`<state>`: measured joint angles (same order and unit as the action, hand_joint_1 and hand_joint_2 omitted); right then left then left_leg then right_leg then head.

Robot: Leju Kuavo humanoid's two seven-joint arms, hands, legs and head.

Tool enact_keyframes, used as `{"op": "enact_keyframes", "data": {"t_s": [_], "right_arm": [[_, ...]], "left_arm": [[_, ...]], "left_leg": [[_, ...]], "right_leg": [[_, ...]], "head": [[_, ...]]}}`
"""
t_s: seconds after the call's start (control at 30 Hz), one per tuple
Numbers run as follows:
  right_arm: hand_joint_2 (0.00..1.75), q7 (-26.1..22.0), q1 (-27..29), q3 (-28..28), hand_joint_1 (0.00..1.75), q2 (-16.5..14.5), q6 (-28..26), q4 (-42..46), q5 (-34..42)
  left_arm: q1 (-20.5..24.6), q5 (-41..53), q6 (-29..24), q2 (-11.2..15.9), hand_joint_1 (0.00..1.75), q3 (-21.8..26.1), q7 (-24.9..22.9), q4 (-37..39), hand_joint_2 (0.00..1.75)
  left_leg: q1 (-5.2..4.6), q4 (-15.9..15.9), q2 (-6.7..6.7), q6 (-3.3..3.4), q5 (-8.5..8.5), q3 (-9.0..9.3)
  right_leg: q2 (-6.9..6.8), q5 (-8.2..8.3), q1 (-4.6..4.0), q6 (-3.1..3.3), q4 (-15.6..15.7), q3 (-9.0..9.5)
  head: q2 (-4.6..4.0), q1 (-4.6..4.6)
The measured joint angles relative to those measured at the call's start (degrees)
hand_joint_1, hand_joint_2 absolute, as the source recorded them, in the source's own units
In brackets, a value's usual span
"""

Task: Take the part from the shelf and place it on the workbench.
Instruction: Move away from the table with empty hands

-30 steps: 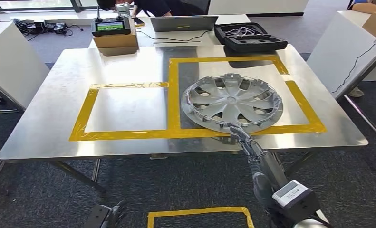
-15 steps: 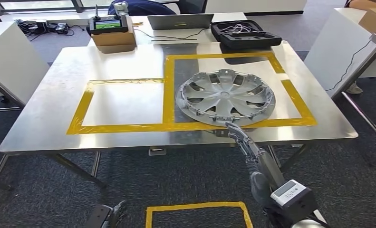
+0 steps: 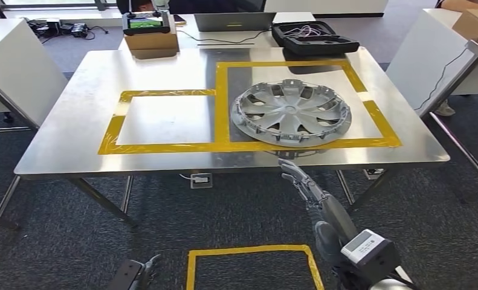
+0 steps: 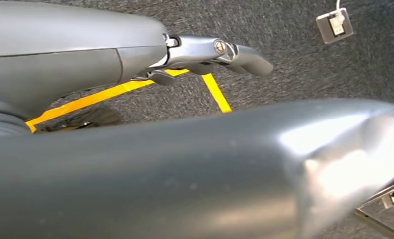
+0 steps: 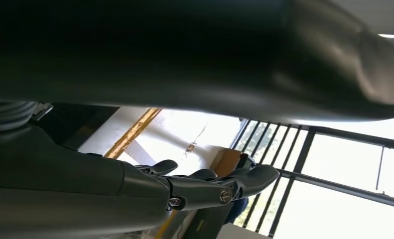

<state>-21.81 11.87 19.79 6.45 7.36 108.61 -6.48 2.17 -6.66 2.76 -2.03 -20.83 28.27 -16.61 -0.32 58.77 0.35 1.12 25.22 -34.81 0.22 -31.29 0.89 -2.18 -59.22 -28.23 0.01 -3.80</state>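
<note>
The right hand (image 3: 303,184) hangs just off the near edge of the steel workbench (image 3: 73,130), its fingers (image 3: 292,171) stretched out, slightly apart, holding nothing. The silver plastic wheel cover (image 3: 291,113) lies flat on that workbench inside the larger yellow tape rectangle (image 3: 222,103). The left hand (image 3: 136,275) hangs low over the carpet, well short of the workbench; I cannot tell how its fingers lie.

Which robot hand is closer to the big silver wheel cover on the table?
The right robot hand. It hangs just off the table's near edge, a little short of the wheel cover. The left robot hand hangs low near the floor, much farther off.
</note>
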Motion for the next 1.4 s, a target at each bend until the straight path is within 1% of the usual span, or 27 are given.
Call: {"op": "enact_keyframes", "data": {"t_s": [0.13, 0.2, 0.27, 0.3, 0.33, 0.37, 0.4, 0.43, 0.5, 0.53, 0.6, 0.67, 0.73, 0.77, 0.8, 0.83, 0.87, 0.93, 0.97, 1.03, 1.07, 1.13, 1.17, 1.23, 1.3, 1.33, 1.4], "right_arm": [[0.00, -0.01, -0.09, 0.07, 0.00, -0.02, -0.06, -0.03, 0.14], [0.00, -0.01, -0.17, 0.13, 0.00, -0.02, -0.06, -0.04, 0.14], [0.00, -0.01, -0.18, 0.14, 0.00, -0.03, -0.05, -0.07, 0.14], [0.00, -0.01, -0.18, 0.14, 0.00, -0.04, -0.03, -0.10, 0.14], [0.00, -0.01, -0.18, 0.14, 0.00, -0.04, 0.01, -0.15, 0.14], [0.00, -0.01, -0.18, 0.14, 0.00, -0.04, 0.05, -0.21, 0.14], [0.00, 0.00, -0.18, 0.14, 0.00, -0.04, 0.08, -0.27, 0.14], [0.00, 0.00, -0.20, 0.14, 0.00, -0.04, 0.09, -0.32, 0.14], [0.00, 0.01, -0.28, 0.14, 0.00, -0.05, 0.14, -0.36, 0.14], [0.00, 0.00, -0.37, 0.15, 0.00, -0.05, 0.17, -0.36, 0.14], [0.00, 0.01, -0.49, 0.16, 0.00, -0.08, 0.25, -0.37, 0.13], [0.00, 0.03, -0.51, 0.16, 0.00, -0.09, 0.27, -0.37, 0.12], [0.00, 0.04, -0.53, 0.17, 0.00, -0.10, 0.27, -0.37, 0.11], [0.00, 0.04, -0.54, 0.19, 0.00, -0.11, 0.27, -0.37, 0.09], [0.00, 0.05, -0.55, 0.19, 0.00, -0.11, 0.27, -0.38, 0.08], [0.00, 0.06, -0.55, 0.19, 0.00, -0.11, 0.27, -0.40, 0.06], [0.00, 0.07, -0.55, 0.19, 0.00, -0.11, 0.27, -0.42, 0.03], [0.00, 0.08, -0.59, 0.19, 0.00, -0.11, 0.30, -0.44, 0.00], [0.00, 0.09, -0.66, 0.19, 0.00, -0.11, 0.35, -0.44, -0.02], [0.00, 0.07, -0.81, 0.18, 0.00, -0.15, 0.51, -0.45, -0.03], [0.00, 0.07, -0.87, 0.17, 0.00, -0.17, 0.59, -0.46, -0.03], [0.00, 0.06, -0.93, 0.18, 0.00, -0.25, 0.79, -0.58, -0.03], [0.00, 0.10, -0.97, 0.19, 0.00, -0.31, 0.88, -0.70, -0.03], [0.00, 0.11, -1.03, 0.20, 0.00, -0.45, 1.01, -0.93, -0.03], [0.00, 0.13, -1.01, 0.19, 0.00, -0.50, 1.08, -1.10, -0.03], [0.00, 0.13, -1.01, 0.20, 0.00, -0.50, 1.11, -1.22, -0.03], [0.00, 0.13, -1.01, 0.21, 0.00, -0.51, 1.16, -1.50, 0.01]], "left_arm": [[0.09, 0.68, 0.00, 0.04, 0.00, -0.01, -0.68, -0.21, 0.00], [0.15, 0.80, 0.01, 0.09, 0.00, -0.02, -0.84, -0.25, 0.00], [0.21, 0.82, 0.02, 0.09, 0.00, -0.02, -0.97, -0.28, 0.00], [0.24, 0.82, 0.03, 0.09, 0.00, -0.02, -1.02, -0.28, 0.00], [0.26, 0.82, 0.04, 0.09, 0.00, -0.02, -1.06, -0.28, 0.00], [0.30, 0.82, 0.05, 0.09, 0.00, -0.02, -1.10, -0.28, 0.00], [0.38, 0.82, 0.06, 0.10, 0.00, -0.02, -1.14, -0.29, 0.00], [0.53, 0.82, 0.09, 0.10, 0.00, -0.02, -1.18, -0.33, 0.00], [0.90, 0.85, 0.15, 0.10, 0.00, -0.02, -1.20, -0.50, 0.00], [1.04, 0.88, 0.17, 0.10, 0.00, -0.02, -1.22, -0.57, 0.00], [1.09, 0.94, 0.23, 0.10, 0.00, -0.02, -1.28, -0.61, 0.00], [1.10, 0.96, 0.30, 0.10, 0.00, -0.01, -1.36, -0.62, 0.00], [1.16, 0.99, 0.35, 0.08, 0.00, 0.00, -1.39, -0.65, 0.00], [1.16, 1.00, 0.36, 0.07, 0.00, 0.00, -1.39, -0.66, 0.00], [1.14, 1.01, 0.37, 0.06, 0.00, 0.00, -1.41, -0.65, 0.00], [1.12, 1.02, 0.38, 0.05, 0.00, 0.00, -1.44, -0.65, 0.00], [1.11, 1.05, 0.42, 0.05, 0.00, 0.00, -1.48, -0.64, 0.00], [1.12, 1.19, 0.52, 0.04, 0.00, 0.00, -1.59, -0.64, 0.00], [1.13, 1.27, 0.56, 0.02, 0.00, 0.00, -1.62, -0.65, 0.00], [1.17, 1.38, 0.56, 0.01, 0.00, 0.00, -1.66, -0.67, 0.00], [1.18, 1.39, 0.56, -0.01, 0.00, 0.00, -1.67, -0.67, 0.00], [1.14, 1.41, 0.56, 0.03, 0.00, 0.00, -1.68, -0.63, 0.00], [1.10, 1.41, 0.56, 0.07, 0.00, -0.01, -1.68, -0.60, 0.00], [1.09, 1.41, 0.56, 0.15, 0.00, -0.02, -1.69, -0.56, 0.00], [1.15, 1.41, 0.56, 0.14, 0.00, -0.02, -1.69, -0.57, 0.00], [1.16, 1.41, 0.56, 0.14, 0.00, -0.02, -1.69, -0.57, 0.00], [1.16, 1.41, 0.56, 0.14, 0.00, -0.02, -1.69, -0.57, 0.00]], "left_leg": [[0.10, 0.28, -0.14, -1.51, -0.57, -0.60], [0.29, 3.64, -0.25, -2.28, 3.04, -2.09], [0.48, 10.80, -0.26, -2.94, 8.23, -4.31], [0.56, 14.02, -0.25, -3.15, 9.61, -4.94], [0.63, 15.75, -0.25, -3.25, 9.70, -4.81], [0.70, 15.41, -0.25, -3.28, 8.65, -3.63], [0.78, 12.82, -0.25, -3.24, 7.05, -1.32], [0.85, 8.76, -0.26, -3.15, 5.90, 1.74], [0.69, 0.99, -0.43, -2.55, 5.48, 6.82], [0.56, -0.94, -0.54, -2.13, 5.85, 7.84], [0.30, -1.55, -0.62, -1.07, 5.46, 7.43], [0.28, -1.80, -0.35, 0.06, 4.40, 6.48], [0.28, -1.94, -0.13, 0.88, 3.04, 5.02], [0.17, -1.89, -0.11, 1.09, 2.37, 4.13], [0.06, -1.80, -0.08, 1.18, 1.70, 3.23], [-0.05, -1.65, -0.05, 1.21, 1.07, 2.32], [-0.13, -1.44, -0.02, 1.18, 0.48, 1.39], [-0.19, -0.92, -0.01, 1.00, -0.48, -0.19], [-0.25, -0.63, -0.02, 0.82, -0.90, -0.82], [-0.29, -0.34, -0.04, 0.25, -1.78, -1.47], [-0.26, -0.38, -0.05, -0.12, -2.29, -1.60], [-0.19, -0.22, -0.11, -0.89, -2.83, -1.89], [-0.15, 0.65, -0.19, -1.25, -1.93, -2.27], [0.04, 5.26, -0.33, -1.85, 2.89, -3.68], [0.32, 11.96, -0.34, -2.38, 7.96, -5.02], [0.48, 14.49, -0.34, -2.59, 8.73, -5.09], [0.78, 14.51, -0.33, -2.81, 6.62, -2.87]], "right_leg": [[-0.06, 0.87, -0.11, 1.77, 1.47, -0.38], [-0.18, 2.06, 0.10, 2.44, 1.68, -1.51], [-0.20, 3.22, 0.09, 2.62, 1.64, -2.98], [-0.21, 3.80, 0.09, 2.58, 1.61, -3.73], [-0.22, 4.35, 0.09, 2.49, 1.57, -4.46], [-0.23, 4.88, 0.10, 2.36, 1.52, -5.16], [-0.23, 5.38, 0.11, 2.18, 1.44, -5.80], [-0.23, 5.84, 0.12, 1.96, 1.35, -6.32], [-0.25, 6.68, 0.04, 1.32, 1.23, -6.93], [-0.26, 7.10, 0.00, 0.96, 1.25, -7.03], [-0.24, 7.98, 0.08, 0.15, 1.49, -7.14], [-0.16, 6.68, 0.29, -0.50, 0.47, -7.92], [-0.11, 1.38, 0.30, -0.82, -4.45, -9.65], [-0.11, -1.67, 0.21, -0.92, -8.19, -10.62], [-0.10, -3.63, 0.15, -0.95, -11.64, -11.24], [-0.10, -4.15, 0.10, -0.93, -13.86, -11.21], [-0.10, -3.33, 0.03, -0.85, -14.37, -10.32], [-0.11, -0.08, -0.10, -0.48, -9.62, -5.76], [-0.11, 0.43, -0.27, -0.17, -5.43, -2.73], [-0.09, -0.09, -0.63, 0.57, 0.62, 1.09], [-0.08, -0.51, -0.82, 0.99, 1.96, 1.67], [-0.18, 0.37, -0.77, 1.85, 2.32, 1.11], [-0.25, 1.01, -0.64, 2.33, 2.43, 0.66], [-0.38, 2.40, -0.39, 2.89, 2.61, -0.65], [-0.39, 3.74, -0.36, 2.93, 2.52, -2.40], [-0.41, 4.42, -0.36, 2.84, 2.42, -3.34], [-0.46, 5.63, -0.30, 2.55, 2.09, -5.20]], "head": [[-0.01, 0.00], [0.00, -0.02], [0.00, -0.04], [0.00, -0.04], [0.01, -0.04], [0.01, -0.04], [0.01, -0.04], [0.02, -0.04], [0.01, 0.00], [0.01, 0.02], [0.01, 0.09], [0.00, 0.18], [0.00, 0.31], [0.00, 0.37], [0.01, 0.39], [0.01, 0.40], [0.00, 0.40], [0.00, 0.40], [0.00, 0.40], [0.00, 0.39], [0.00, 0.39], [-0.01, 0.43], [-0.01, 0.41], [0.00, 0.32], [0.00, 0.26], [0.00, 0.26], [-0.01, 0.26]]}}
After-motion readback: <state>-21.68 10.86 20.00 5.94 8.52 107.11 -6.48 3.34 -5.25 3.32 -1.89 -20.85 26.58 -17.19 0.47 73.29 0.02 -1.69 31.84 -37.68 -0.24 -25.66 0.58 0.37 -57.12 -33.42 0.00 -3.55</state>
